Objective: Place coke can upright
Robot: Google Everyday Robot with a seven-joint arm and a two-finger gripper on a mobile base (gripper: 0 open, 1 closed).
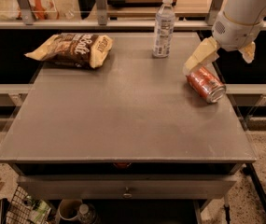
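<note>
Table (123, 115) | arm (244, 8) slanting down (far right) | tool (220, 62) spread, perhaps touching coke can (206, 84)

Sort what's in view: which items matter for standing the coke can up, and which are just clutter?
Job:
coke can, lying on its side near the right edge of the table
end effector, open, above the can's far end

Clutter:
chip bag, back left
water bottle, upright, back centre
</note>
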